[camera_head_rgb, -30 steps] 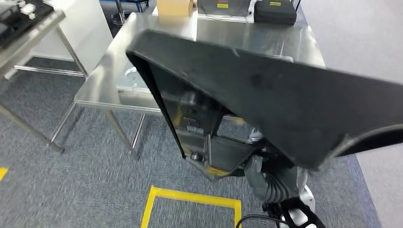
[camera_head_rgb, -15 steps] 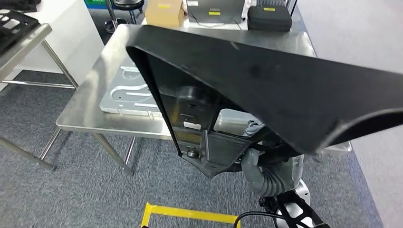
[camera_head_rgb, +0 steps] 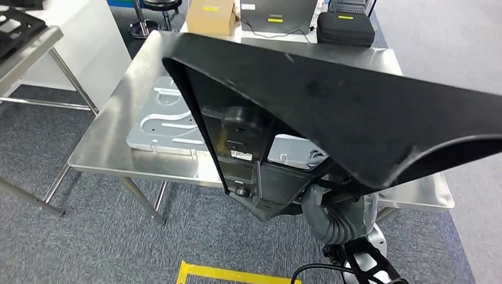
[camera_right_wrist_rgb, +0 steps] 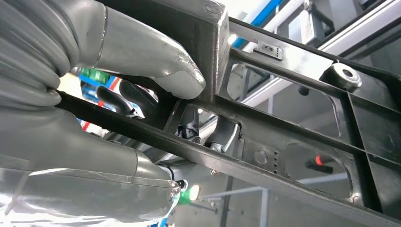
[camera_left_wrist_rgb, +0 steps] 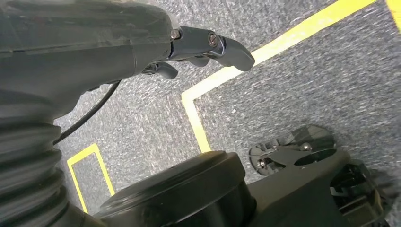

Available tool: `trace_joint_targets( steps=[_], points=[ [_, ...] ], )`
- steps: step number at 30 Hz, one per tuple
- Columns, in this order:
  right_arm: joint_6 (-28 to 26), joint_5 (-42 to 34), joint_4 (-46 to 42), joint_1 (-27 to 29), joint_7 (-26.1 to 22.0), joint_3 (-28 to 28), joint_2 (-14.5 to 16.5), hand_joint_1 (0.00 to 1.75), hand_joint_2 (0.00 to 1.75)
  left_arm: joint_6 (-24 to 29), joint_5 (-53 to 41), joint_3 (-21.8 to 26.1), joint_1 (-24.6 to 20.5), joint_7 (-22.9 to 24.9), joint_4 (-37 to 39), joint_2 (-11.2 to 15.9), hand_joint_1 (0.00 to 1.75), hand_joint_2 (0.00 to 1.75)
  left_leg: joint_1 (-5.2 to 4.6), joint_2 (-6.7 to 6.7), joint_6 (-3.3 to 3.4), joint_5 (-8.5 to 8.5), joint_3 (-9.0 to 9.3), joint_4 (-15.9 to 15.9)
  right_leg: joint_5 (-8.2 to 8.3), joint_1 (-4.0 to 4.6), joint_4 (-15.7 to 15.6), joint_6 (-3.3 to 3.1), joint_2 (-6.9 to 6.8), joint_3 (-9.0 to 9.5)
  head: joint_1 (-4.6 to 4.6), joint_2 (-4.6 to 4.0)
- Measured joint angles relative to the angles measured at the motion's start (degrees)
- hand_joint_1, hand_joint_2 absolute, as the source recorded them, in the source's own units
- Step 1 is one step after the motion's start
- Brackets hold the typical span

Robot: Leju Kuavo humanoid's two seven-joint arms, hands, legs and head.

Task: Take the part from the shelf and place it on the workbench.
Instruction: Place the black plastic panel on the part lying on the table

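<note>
The big black part (camera_head_rgb: 355,112) is off the shelf and up in the air, so the first half of the job looks done. The right hand (camera_right_wrist_rgb: 142,90) holds it, with the thick thumb pressed on one side of a black bar and the dark fingers curled round the other side. In the head view the part is tilted and hangs in front of the robot, above the near edge of the shiny metal workbench (camera_head_rgb: 118,136). It is not resting on the workbench, so putting it down is what is left. The left hand (camera_left_wrist_rgb: 198,45) holds nothing; it hangs down by the floor with its fingers a little bent and apart. The workbench top is smooth and bright, and a flat silver plate (camera_head_rgb: 163,121) with cut-out shapes lies on it, so the part may need a bare spot beside that. At the far end sit a brown box (camera_head_rgb: 210,15) and a black case (camera_head_rgb: 345,28). The floor is grey carpet (camera_head_rgb: 89,236) with yellow tape lines (camera_head_rgb: 237,275).
</note>
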Motion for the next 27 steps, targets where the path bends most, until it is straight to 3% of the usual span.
trace_joint_targets(
  steps=[2, 5, 7, 9, 10, 11, 12, 14, 16, 18, 19, 21, 24, 25, 26, 27],
  points=[
    [-0.31, 0.27, -0.05, 0.14, 0.01, 0.01, -0.22, 1.75, 1.75, 0.02, -0.05, 0.0, 0.06, -0.14, 0.02, -0.09, 0.0, 1.75, -0.05, 0.05, -0.62, -0.22, 0.55, -0.04, -0.26, 0.47, -2.06, -0.85, -0.05, 0.52, -0.02, 0.0],
    [-0.5, 0.53, -0.23, 0.29, -0.01, 0.03, -0.36, 1.75, 1.75, 0.03, -0.14, 0.0, 0.05, -0.2, 0.01, -0.08, 0.0, 1.75, -0.32, 0.13, -1.5, -0.73, 0.94, 1.43, 0.2, -0.11, -3.38, -1.71, 0.01, 2.1, -0.03, 0.0],
    [-0.9, 0.96, -0.5, 0.33, -0.02, 0.11, -0.36, 1.75, 1.75, -0.04, -0.27, 0.01, -0.08, -0.4, -0.01, -0.01, 0.0, 1.75, -0.21, 0.16, -1.99, -3.1, -1.16, 5.7, -0.12, -0.38, -3.77, -2.09, -0.12, 3.09, -0.23, 0.0],
    [-1.42, 1.98, -0.69, 0.5, 0.03, 0.4, -0.33, 1.75, 1.75, -0.2, -0.31, 0.02, -0.46, -0.74, -0.01, 0.14, 0.0, 1.75, -0.07, 0.16, -2.56, -5.77, -4.86, 11.86, -0.54, -0.37, -3.78, -2.33, -0.22, 3.54, -0.36, 0.0],
    [-1.67, 2.7, -0.72, 0.62, 0.12, 0.66, -0.3, 1.75, 1.75, -0.28, -0.25, 0.02, -0.69, -0.9, -0.01, 0.21, 0.0, 1.75, 0.01, 0.17, -2.81, -6.11, -6.22, 13.72, -0.76, -0.38, -3.77, -2.33, -0.23, 3.78, -0.35, 0.0],
    [-1.88, 3.47, -0.73, 0.74, 0.25, 0.99, -0.23, 1.75, 1.75, -0.31, -0.17, 0.02, -0.82, -0.98, -0.01, 0.24, 0.0, 1.75, 0.12, 0.18, -2.96, -5.27, -6.72, 13.74, -1.0, -0.4, -3.75, -2.29, -0.19, 4.07, -0.35, 0.0],
    [-2.08, 4.21, -0.75, 0.84, 0.42, 1.32, -0.15, 1.75, 1.75, -0.34, -0.09, 0.02, -0.84, -1.02, -0.01, 0.25, 0.0, 1.75, 0.26, 0.2, -3.11, -3.36, -6.4, 11.97, -1.26, -0.44, -3.71, -2.19, -0.11, 4.44, -0.35, 0.0],
    [-2.48, 5.51, -0.9, 0.93, 0.94, 1.83, 0.14, 1.75, 1.75, -0.34, 0.05, 0.02, -0.61, -1.04, 0.01, 0.25, 0.0, 1.75, 0.48, 0.2, -3.26, 1.38, -4.56, 5.57, -1.81, -0.53, -3.62, -1.85, 0.05, 5.21, -0.32, 0.0],
    [-2.92, 6.45, -1.06, 0.91, 1.36, 2.05, 0.44, 1.75, 1.75, -0.36, 0.16, 0.02, -0.41, -1.04, 0.02, 0.25, 0.0, 1.75, 0.35, 0.31, -2.96, 2.65, -3.8, 1.32, -2.15, -0.54, -3.36, -1.31, 0.07, 5.21, -0.46, 0.01],
    [-3.62, 7.78, -1.14, 0.9, 2.0, 2.15, 0.63, 1.75, 1.75, -0.37, 0.32, 0.03, -0.37, -1.13, 0.02, 0.27, 0.0, 1.75, 0.12, 0.37, -2.03, 2.32, -3.92, 0.48, -2.37, -0.53, -3.12, -0.69, -0.06, 4.88, -0.55, 0.01],
    [-4.12, 8.86, -1.15, 0.87, 2.59, 2.19, 0.71, 1.75, 1.75, -0.38, 0.39, 0.03, -0.36, -1.17, 0.02, 0.26, 0.0, 1.75, 0.22, 0.38, -1.45, 2.94, -3.77, 0.35, -2.59, -0.54, -2.97, -0.34, -0.13, 4.8, -0.53, 0.01],
    [-5.58, 11.78, -0.94, 0.58, 4.27, 2.19, 0.89, 1.75, 1.75, -0.46, 0.44, 0.04, -0.37, -1.2, 0.02, 0.19, 0.0, 1.75, 0.42, 0.35, -0.85, 3.23, -3.52, -0.12, -3.68, -0.65, -1.41, 0.29, -0.17, 4.12, -0.37, 0.0],
    [-8.95, 17.21, 0.87, -0.07, 6.52, 1.82, 1.02, 1.75, 1.75, -0.81, 0.38, 0.04, -0.36, -1.19, 0.02, 0.16, 0.0, 1.75, 0.5, 0.44, -0.35, 3.19, -3.35, -0.31, -7.55, -1.11, 7.66, 1.14, -0.16, -0.79, -0.21, 0.0],
    [-10.25, 19.29, 1.92, -0.17, 7.16, 1.66, 1.03, 1.75, 1.75, -0.93, 0.34, 0.04, -0.35, -1.2, 0.02, 0.16, 0.0, 1.75, 0.51, 0.42, -0.28, 3.09, -3.29, -0.3, -8.08, -1.28, 10.38, 1.32, -0.17, -2.5, -0.21, 0.0],
    [-11.58, 21.59, 3.08, -0.23, 7.78, 1.53, 1.03, 1.75, 1.75, -1.01, 0.29, 0.04, -0.35, -1.2, 0.02, 0.16, 0.0, 1.75, 0.53, 0.34, -0.28, 2.97, -3.18, -0.29, -7.51, -1.44, 11.3, 1.43, -0.18, -3.39, -0.2, 0.0],
    [-12.86, 24.04, 4.21, -0.34, 8.41, 1.46, 1.05, 1.75, 1.75, -1.08, 0.25, 0.04, -0.34, -1.21, 0.02, 0.15, 0.0, 1.75, 0.55, 0.23, -0.36, 2.81, -2.99, -0.29, -5.98, -1.59, 10.29, 1.48, -0.19, -3.35, -0.2, 0.0]
  ],
)
